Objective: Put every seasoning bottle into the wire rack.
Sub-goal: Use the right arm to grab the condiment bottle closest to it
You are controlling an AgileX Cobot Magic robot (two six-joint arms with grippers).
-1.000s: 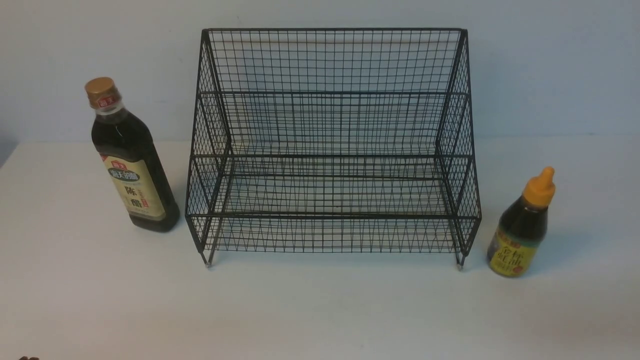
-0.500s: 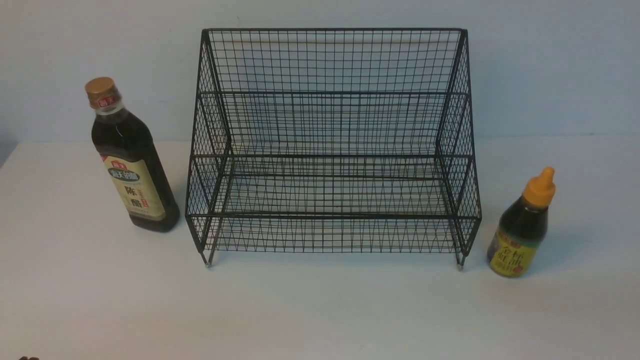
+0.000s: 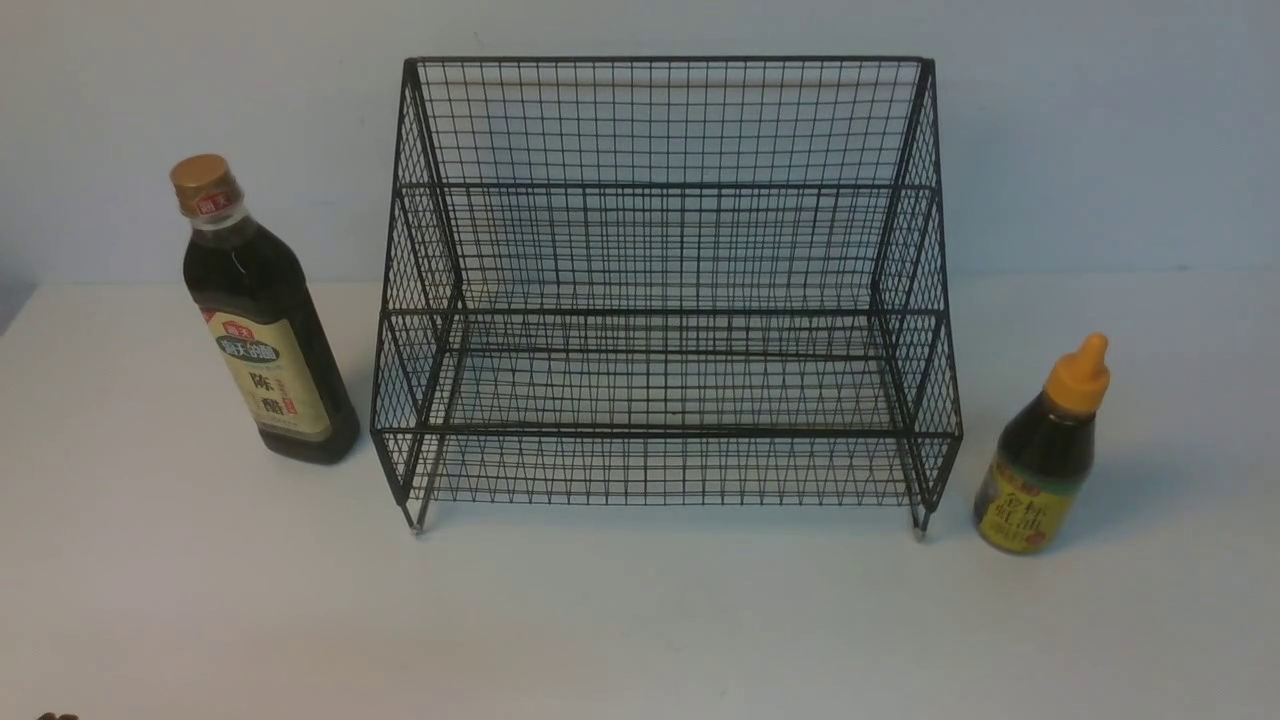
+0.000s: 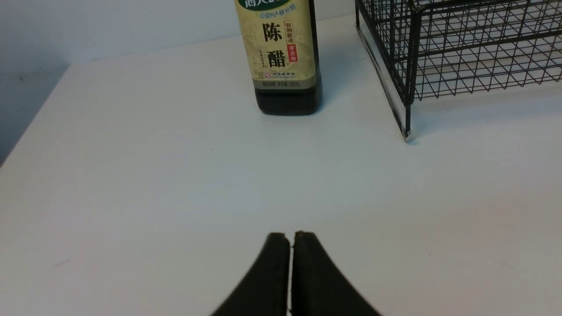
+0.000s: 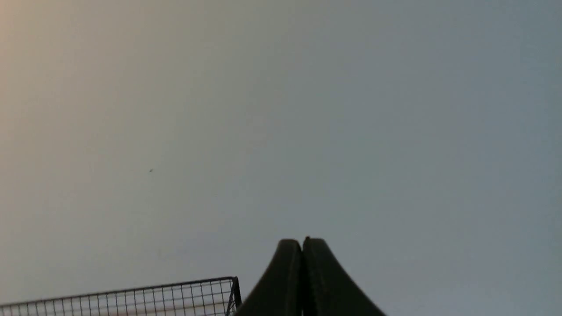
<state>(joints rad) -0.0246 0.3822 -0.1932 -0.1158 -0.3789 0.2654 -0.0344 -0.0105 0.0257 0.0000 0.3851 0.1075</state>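
The black wire rack (image 3: 660, 300) stands at the table's middle, both tiers bare. Left of it stands the tall seasoning bottle (image 3: 262, 320) with a gold-brown cap and cream label; its lower half shows in the left wrist view (image 4: 283, 57) beside the rack's corner (image 4: 406, 87). The short seasoning bottle (image 3: 1040, 455) with an orange-yellow nozzle cap stands right of the rack. My left gripper (image 4: 290, 236) is shut and empty, low over the table, well short of the tall bottle. My right gripper (image 5: 302, 241) is shut and empty, facing the wall above the rack's top edge (image 5: 175, 292).
The white table (image 3: 640, 620) runs back to a pale wall (image 3: 1100, 130). The table's left edge (image 4: 30, 127) shows in the left wrist view. A dark speck (image 3: 55, 716) sits at the front view's lower left corner.
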